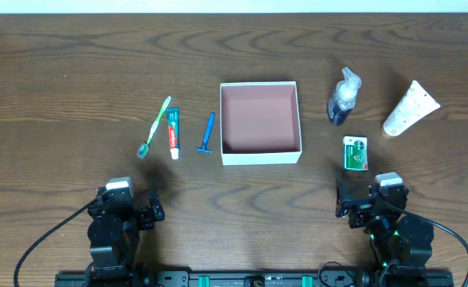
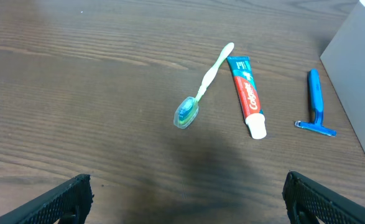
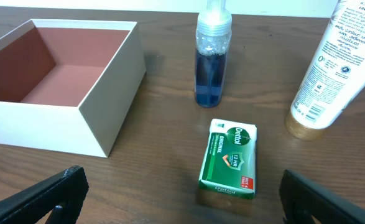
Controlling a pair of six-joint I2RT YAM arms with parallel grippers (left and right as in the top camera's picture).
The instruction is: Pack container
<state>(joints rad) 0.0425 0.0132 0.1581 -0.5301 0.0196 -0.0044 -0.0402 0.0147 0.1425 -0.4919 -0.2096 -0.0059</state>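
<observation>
Container (image 3: pixel 39 127) and white tube (image 3: pixel 329 68), partly off-frame

Table (image 1: pixel 74 72) dark brown, wood-grained; ahead of the black left gripper's (image 2: pixel 187 202) jaws, toothbrush (image 2: pixel 204 84) pale green, toothpaste (image 2: pixel 248 96) red, teal and white, razor (image 2: pixel 316 99) blue; ahead of the black right gripper's (image 3: pixel 182 199) jaws, container (image 3: pixel 110 102) white outside, pinkish-brown inside; bottle (image 3: pixel 209 59) clear over dark blue; packet (image 3: pixel 229 158) green and white; tube (image 3: pixel 328 68) white, tan-capped.

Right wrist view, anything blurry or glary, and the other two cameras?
Right wrist: soap packet sharp, label readable, near fingers dark and soft. Left wrist: toothbrush crisp, a faint shadow on the table near it. Overhead: even light, no glare on the container.
</observation>
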